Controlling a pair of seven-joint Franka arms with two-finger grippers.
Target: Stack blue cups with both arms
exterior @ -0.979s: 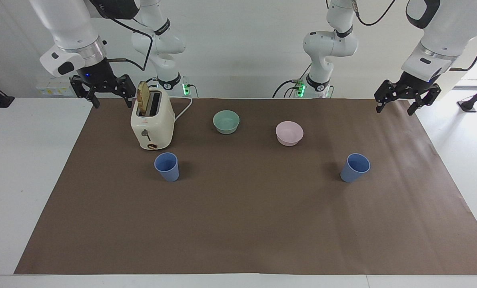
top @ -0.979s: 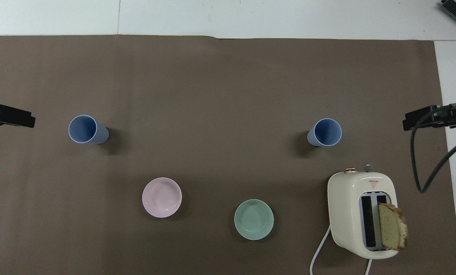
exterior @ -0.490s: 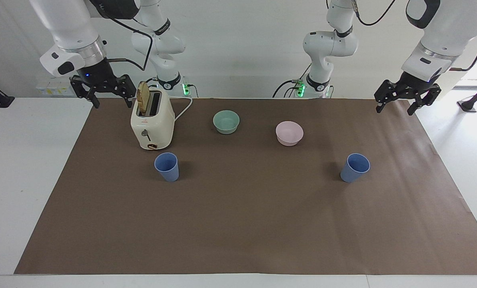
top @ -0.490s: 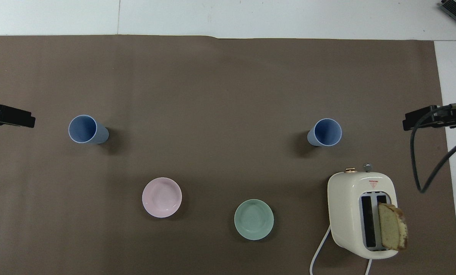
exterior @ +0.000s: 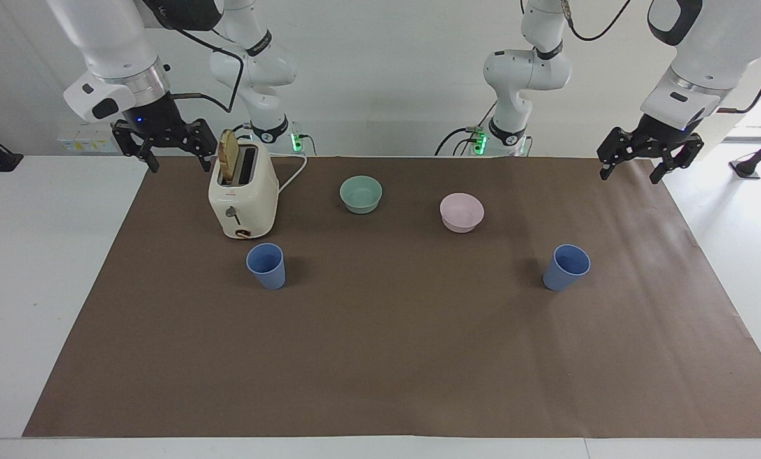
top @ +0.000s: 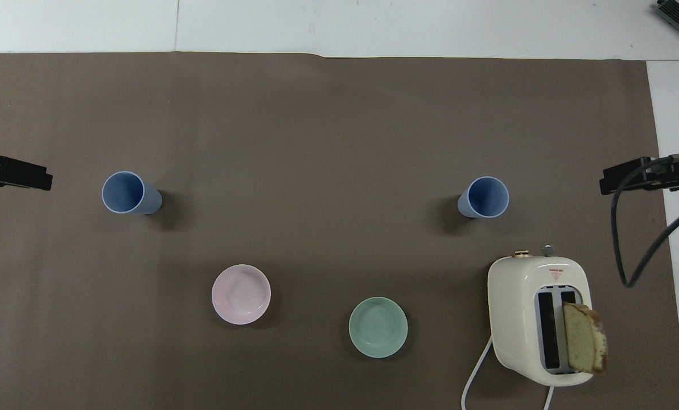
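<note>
Two blue cups stand upright and apart on the brown mat. One cup stands toward the right arm's end, just farther from the robots than the toaster. The other cup stands toward the left arm's end. My right gripper hangs open and empty beside the toaster, over the mat's edge. My left gripper hangs open and empty over the mat's side edge at its own end. Both arms wait, well apart from the cups.
A cream toaster with a bread slice sticking up stands near the right gripper, its cord trailing toward the robots. A teal bowl and a pink bowl sit nearer to the robots than the cups.
</note>
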